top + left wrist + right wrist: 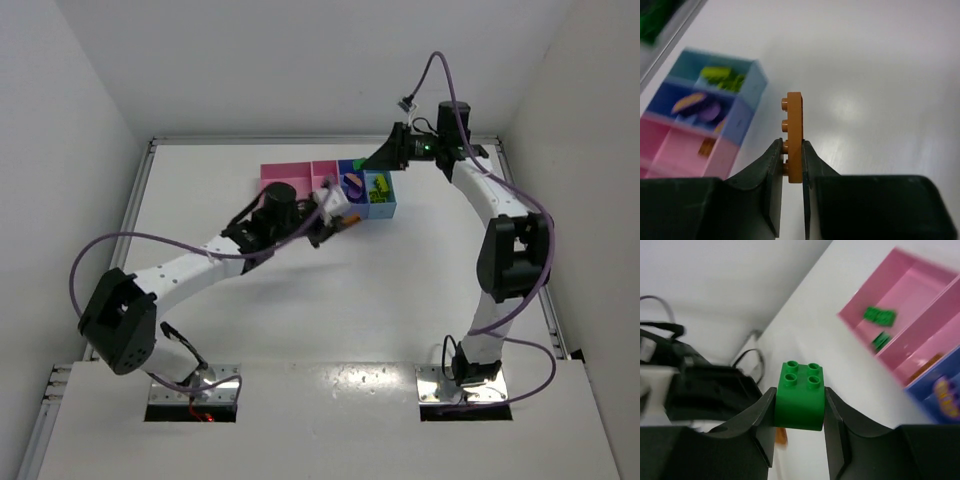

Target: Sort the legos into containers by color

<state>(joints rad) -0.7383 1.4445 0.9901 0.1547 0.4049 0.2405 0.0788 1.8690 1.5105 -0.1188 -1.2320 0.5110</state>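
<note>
Above the arms, the overhead view showed a white table [420,270] carrying a row of joined shallow rectangular plastic trays [300,166] near its far side. From left to right these were a wide pink tray [283,172], a narrow pink tray [322,168], a purple-blue tray [345,168] and a light blue tray [384,209]. The left gripper [338,218] hung just in front of the narrow pink tray. The right gripper [372,162] hung at the far edge of the purple-blue tray, with a speck of green at its tip.

From the left wrist, the left gripper was clamped on a thin orange-brown plastic plate [794,125], held edge-on. Its long axis ran straight out past the fingertips and its studs faced left. The near end was pinched and the far half stood free above the table. The trays lay blurred to the left, with yellow-green bricks [722,77] in the light blue tray and purple pieces [702,111] in the purple-blue one.

From the right wrist, the right gripper was closed on a chunky green plastic brick [800,402] with four studs. The brick was pinched by two opposite sides, with its studs facing the wrist camera. Off to the right, flat green pieces [879,316] lay in the wide pink tray.
</note>
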